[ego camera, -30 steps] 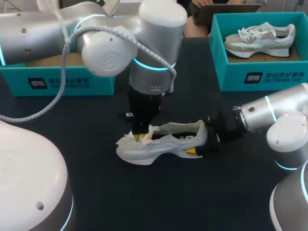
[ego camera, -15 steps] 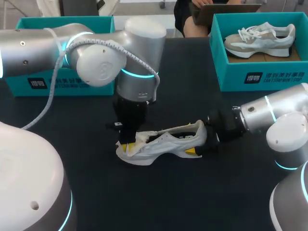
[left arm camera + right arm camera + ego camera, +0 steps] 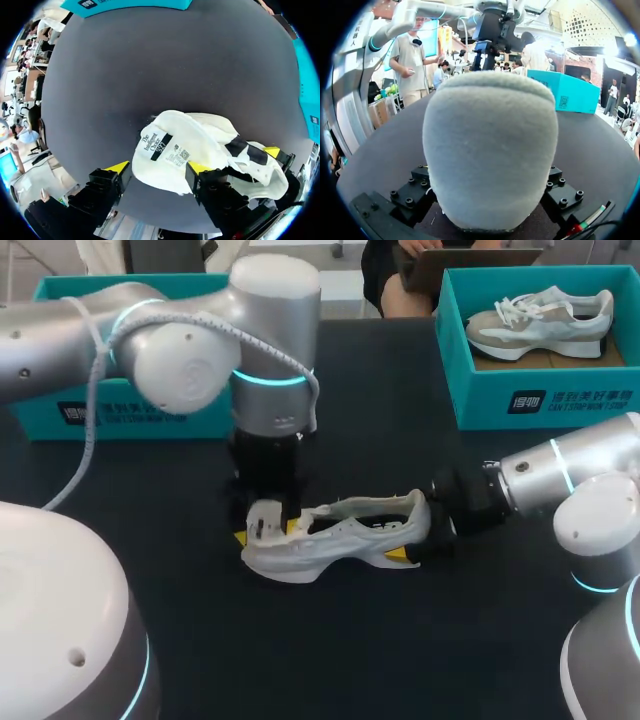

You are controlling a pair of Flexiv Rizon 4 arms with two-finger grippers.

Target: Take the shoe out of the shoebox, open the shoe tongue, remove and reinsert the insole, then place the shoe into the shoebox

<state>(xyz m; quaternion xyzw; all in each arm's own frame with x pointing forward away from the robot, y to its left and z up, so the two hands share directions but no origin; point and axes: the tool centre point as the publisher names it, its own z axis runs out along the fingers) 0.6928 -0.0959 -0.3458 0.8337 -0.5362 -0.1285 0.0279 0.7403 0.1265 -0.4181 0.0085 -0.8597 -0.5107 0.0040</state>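
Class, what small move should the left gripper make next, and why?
Probably lift the left gripper clear, toward the opening of the shoe: the tongue lies folded over the toe between its open fingers, and the right gripper holds the heel.

Shoe (image 3: 340, 535) in front of me is off-white, and its fuzzy heel (image 3: 490, 150) looks pale grey. Tongue label (image 3: 161, 147) is white with a black bar and black print. Table (image 3: 350, 640) is black, left shoebox (image 3: 120, 412) and right shoebox (image 3: 545, 400) are teal, and the other sneaker (image 3: 540, 320) is grey-and-white.
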